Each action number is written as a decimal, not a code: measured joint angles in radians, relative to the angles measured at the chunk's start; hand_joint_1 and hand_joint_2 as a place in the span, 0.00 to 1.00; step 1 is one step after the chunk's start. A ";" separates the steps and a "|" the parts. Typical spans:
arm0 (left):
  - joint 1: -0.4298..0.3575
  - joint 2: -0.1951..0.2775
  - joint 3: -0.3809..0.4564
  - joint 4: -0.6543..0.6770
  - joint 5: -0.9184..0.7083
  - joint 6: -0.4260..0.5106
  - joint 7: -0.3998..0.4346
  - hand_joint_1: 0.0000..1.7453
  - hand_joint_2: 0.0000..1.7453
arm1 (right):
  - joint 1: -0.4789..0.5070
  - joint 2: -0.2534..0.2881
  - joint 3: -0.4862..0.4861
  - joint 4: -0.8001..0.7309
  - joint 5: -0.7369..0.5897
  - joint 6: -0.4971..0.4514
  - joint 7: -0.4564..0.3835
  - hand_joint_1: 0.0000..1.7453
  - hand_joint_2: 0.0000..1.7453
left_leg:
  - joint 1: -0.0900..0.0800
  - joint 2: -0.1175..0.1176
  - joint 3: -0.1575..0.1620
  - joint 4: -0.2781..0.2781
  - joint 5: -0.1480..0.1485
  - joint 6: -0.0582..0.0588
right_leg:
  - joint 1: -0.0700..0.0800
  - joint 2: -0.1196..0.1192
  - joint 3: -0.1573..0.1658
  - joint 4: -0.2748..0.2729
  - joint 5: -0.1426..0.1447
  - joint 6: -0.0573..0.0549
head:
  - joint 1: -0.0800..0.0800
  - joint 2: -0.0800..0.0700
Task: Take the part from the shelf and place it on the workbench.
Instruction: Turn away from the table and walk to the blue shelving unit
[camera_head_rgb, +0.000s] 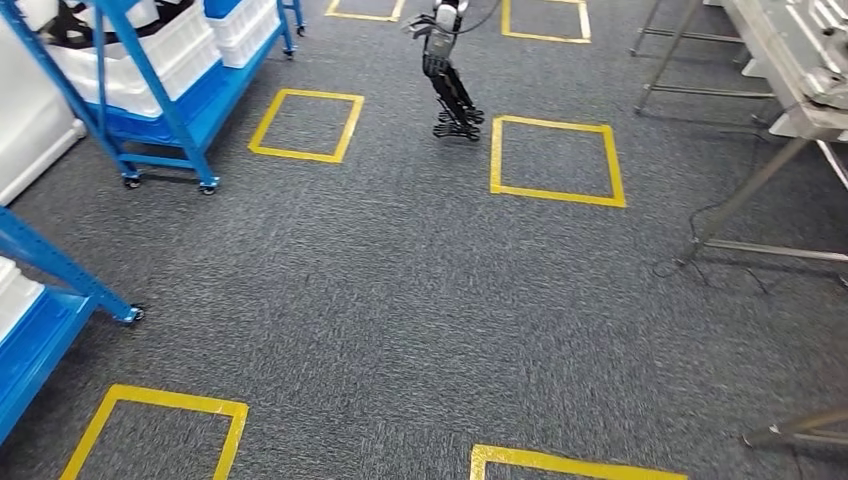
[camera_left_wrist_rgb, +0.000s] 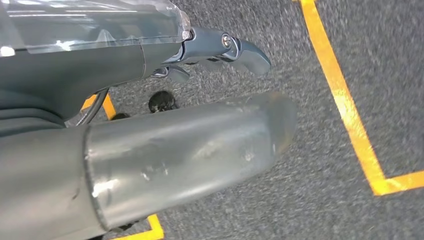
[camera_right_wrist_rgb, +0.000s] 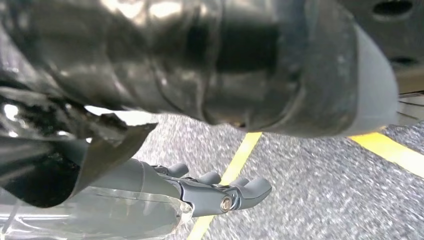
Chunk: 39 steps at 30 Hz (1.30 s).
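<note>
The glossy black wrapping on my right thumb has a torn flap of black film. In the right wrist view my right hand (camera_right_wrist_rgb: 220, 195) hangs empty over the grey carpet, the thick thumb (camera_right_wrist_rgb: 372, 95) above and the dark fingers stretched out beneath. My left hand (camera_left_wrist_rgb: 150, 100) hangs over the carpet with nothing in it, thumb and fingers (camera_left_wrist_rgb: 240, 50) apart. In the head view another robot's silver and black legs stand on the carpet at the top edge. The blue shelf (camera_head_rgb: 150, 100) stands at the upper left, the metal workbench (camera_head_rgb: 800, 70) at the upper right.
White bins (camera_head_rgb: 180, 45) fill the blue shelf, which rolls on castors. A second blue shelf (camera_head_rgb: 45, 300) juts in at the lower left. Yellow tape squares (camera_head_rgb: 555, 160) mark the carpet. Workbench legs (camera_head_rgb: 740, 200) and a cable lie at the right, another metal leg (camera_head_rgb: 800, 430) at the lower right.
</note>
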 joint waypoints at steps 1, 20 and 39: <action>-0.003 0.000 0.003 0.001 -0.002 -0.003 -0.001 0.00 0.00 | 0.001 0.000 0.000 0.001 0.000 0.000 0.000 0.00 0.00 | -0.001 -0.012 -0.002 0.003 0.000 -0.004 | -0.001 0.026 0.024 -0.061 0.026 -0.003 | 0.000 0.000; -0.019 0.000 0.031 0.016 -0.015 -0.019 -0.004 0.00 0.00 | -0.006 0.003 0.000 0.002 -0.002 0.001 0.001 0.00 0.00 | -0.016 0.121 0.016 -0.011 -0.012 -0.012 | 0.021 -0.151 0.066 -0.137 0.039 -0.028 | -0.001 0.000; -0.049 -0.001 0.086 0.057 -0.047 -0.058 -0.015 0.00 0.00 | -0.001 0.004 -0.001 0.002 -0.003 0.001 0.006 0.00 0.00 | 0.000 0.021 -0.055 0.091 -0.052 -0.042 | -0.005 -0.015 0.045 -0.131 0.057 -0.042 | -0.002 0.000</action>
